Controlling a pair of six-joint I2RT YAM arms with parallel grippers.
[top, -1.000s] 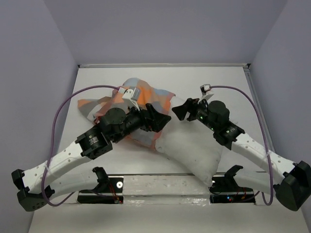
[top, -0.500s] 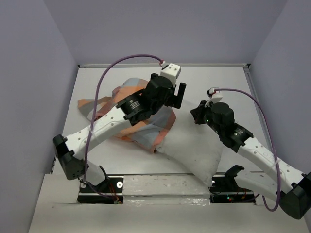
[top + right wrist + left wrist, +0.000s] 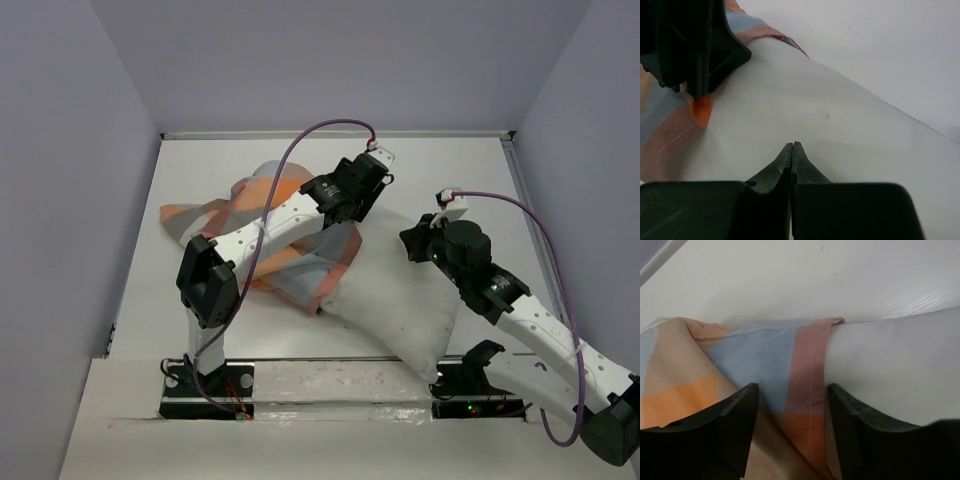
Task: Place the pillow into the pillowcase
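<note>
The white pillow (image 3: 400, 300) lies slanted at the table's near middle, its far left end tucked under the checked pillowcase (image 3: 205, 215). My left gripper (image 3: 362, 207) is down at the pillowcase's mouth. In the left wrist view it (image 3: 792, 407) is open, and its fingers (image 3: 740, 412) straddle the orange hem of the pillowcase (image 3: 810, 370) where that overlaps the pillow (image 3: 890, 365). My right gripper (image 3: 408, 240) is shut, and its tips (image 3: 791, 146) hover over the pillow (image 3: 830, 115) with nothing visible between them. The left gripper's finger (image 3: 695, 45) shows close by.
The white table (image 3: 450, 160) is walled by purple panels at the back and both sides. The left arm's purple cable (image 3: 310, 140) arches over the pillowcase. The arm bases and a mounting rail (image 3: 340, 385) run along the near edge.
The left arm has come down from the pillowcase's near side and reached over to its hem on the pillow. The right gripper has shut and shifted slightly right.
</note>
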